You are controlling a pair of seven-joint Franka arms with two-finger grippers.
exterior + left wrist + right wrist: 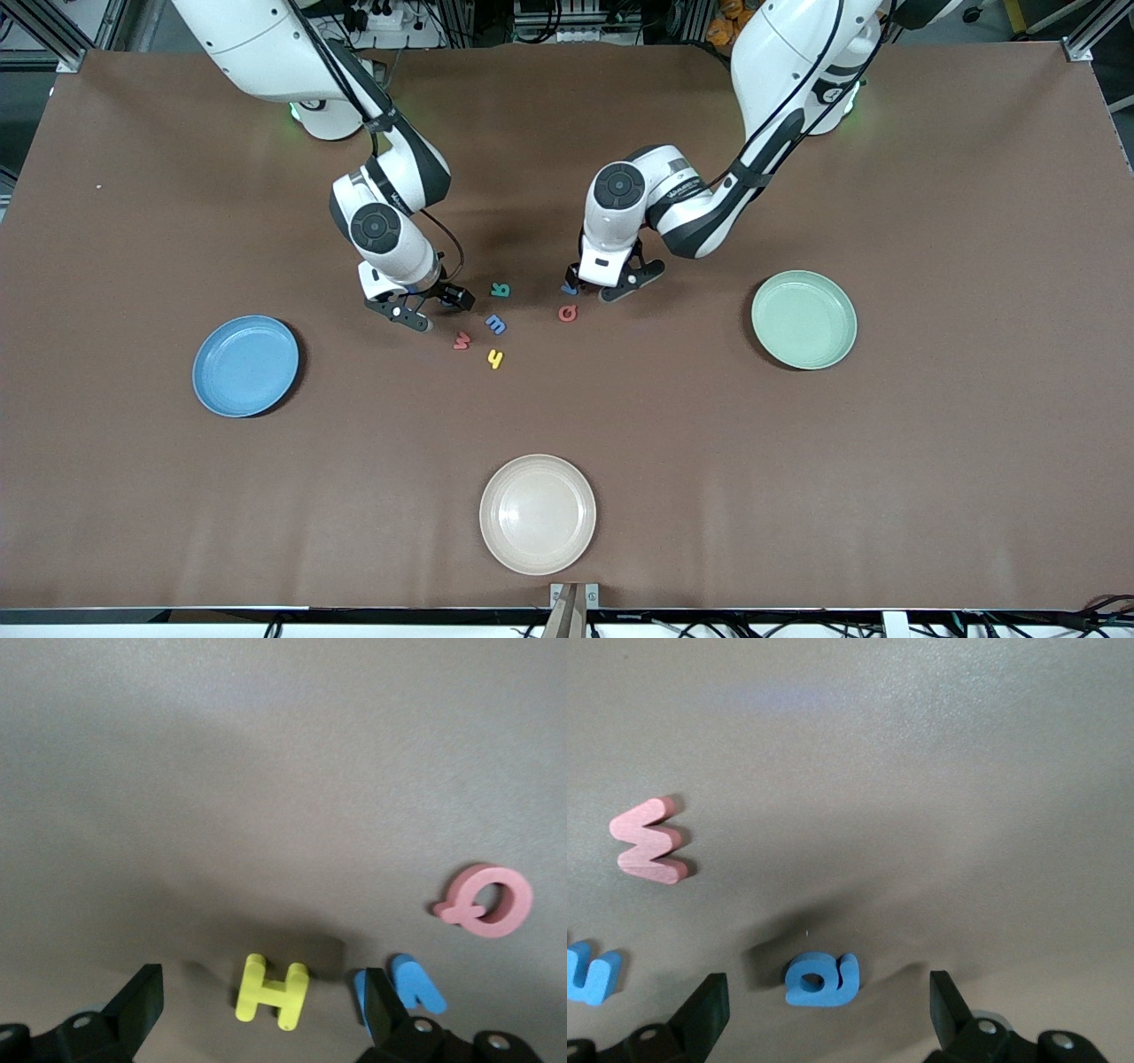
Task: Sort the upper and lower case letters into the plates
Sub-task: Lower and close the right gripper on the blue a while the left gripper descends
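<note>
The brown counter (930, 443) carried a blue plate (245, 366) toward the right arm's end, a mint green plate (803, 319) toward the left arm's end, and a cream-white plate (538, 514) nearest the front camera, all three bare of letters. The left claw (257, 1014) stood wide open, low over the counter, with a yellow H (270, 992) between its fingers, a blue letter (407, 985) against one finger and a pink Q (487, 900) near. The right claw (824, 1014) also gaped open, low, around a blue a (822, 978), with a pink W (648, 851) and another blue letter (589, 971) lying just outside it.
</note>
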